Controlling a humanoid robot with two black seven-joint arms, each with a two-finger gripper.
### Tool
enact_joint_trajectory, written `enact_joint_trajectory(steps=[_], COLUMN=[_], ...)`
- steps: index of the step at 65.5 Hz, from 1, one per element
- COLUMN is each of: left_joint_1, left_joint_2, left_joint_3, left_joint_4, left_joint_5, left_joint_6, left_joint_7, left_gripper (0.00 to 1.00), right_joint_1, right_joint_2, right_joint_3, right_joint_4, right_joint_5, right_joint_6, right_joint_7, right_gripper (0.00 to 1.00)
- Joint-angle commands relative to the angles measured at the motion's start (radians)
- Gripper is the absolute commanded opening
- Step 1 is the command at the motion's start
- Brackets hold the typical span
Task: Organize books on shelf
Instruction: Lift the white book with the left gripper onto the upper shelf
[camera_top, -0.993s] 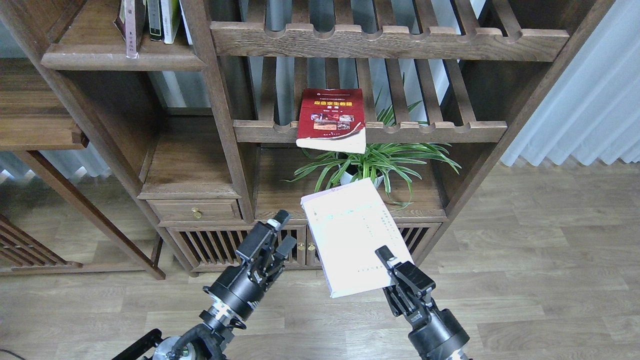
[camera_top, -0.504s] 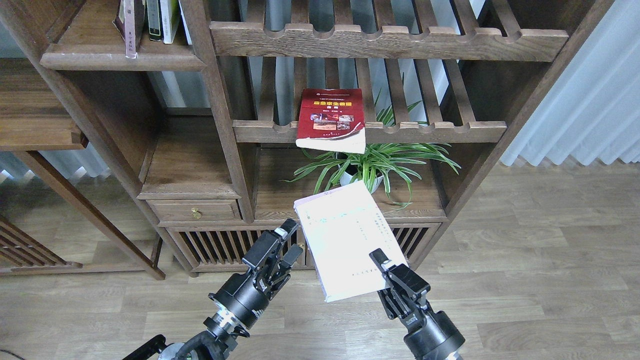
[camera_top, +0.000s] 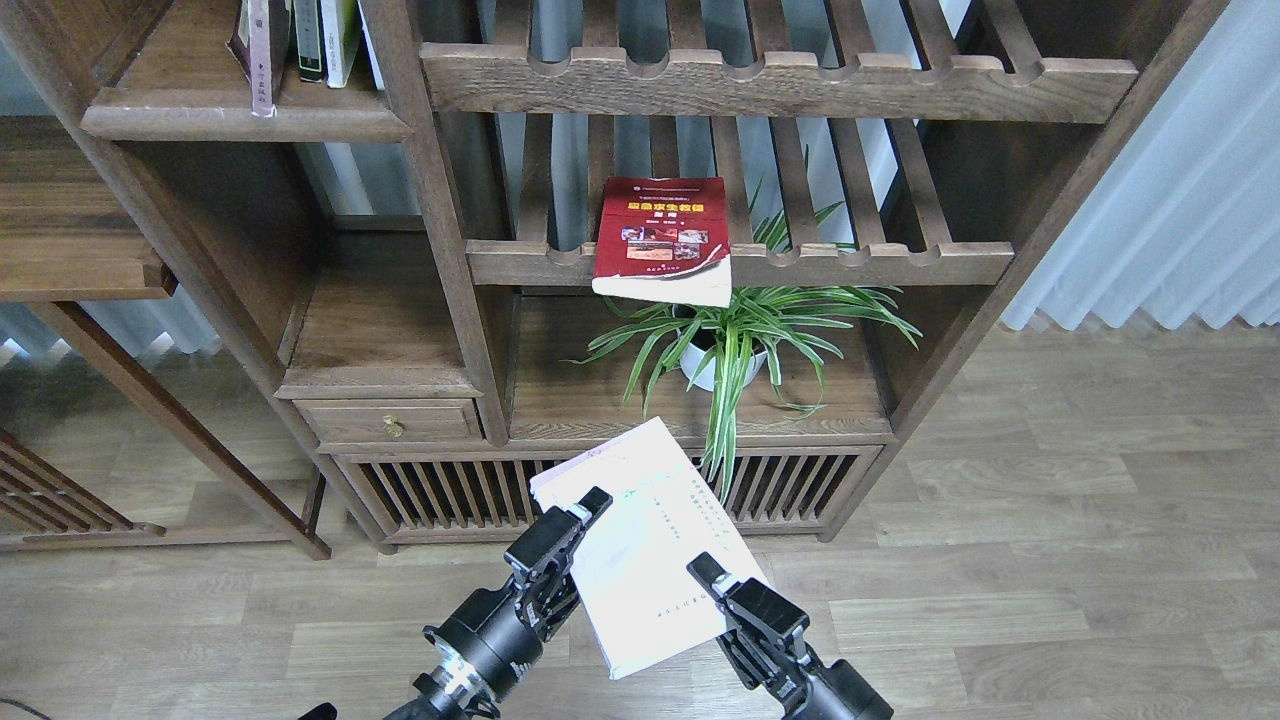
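Right gripper (camera_top: 712, 580) is clamped on the pale white-lavender book (camera_top: 645, 545), book at its 11 o'clock. Left gripper (camera_top: 580, 515) touches the book's left edge; can't tell if it's gripping.

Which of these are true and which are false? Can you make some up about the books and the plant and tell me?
1. The right gripper holds the pale book. True.
2. The red book lies on the floor. False: it rests on a slatted rack, sticking out over the front rail.
3. The potted plant sits below the red book. True.
4. The left gripper is far from the pale book. False: it is at the book's left edge.
5. Books stand on the upper left shelf. True.
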Motion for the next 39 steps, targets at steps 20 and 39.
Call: enact_joint_trajectory(steps=[20, 39], left_joint_1=[0.032, 0.036], left_joint_2=[0.0, 0.0], left_joint_3=[-0.018, -0.051], left_joint_4=[0.0, -0.001], left_joint_5=[0.006, 0.006], left_joint_6=[0.0, 0.0], left_joint_7=[0.007, 0.012], left_gripper=[0.2, 0.08], right_joint_1=[0.001, 0.001], right_joint_2=[0.0, 0.0], right_joint_3=[-0.002, 0.0], right_joint_4=[-0.014, -0.015], right_joint_5=[-0.002, -0.007], right_joint_6=[0.0, 0.0], right_joint_7=[0.002, 0.003], right_gripper=[0.1, 0.31])
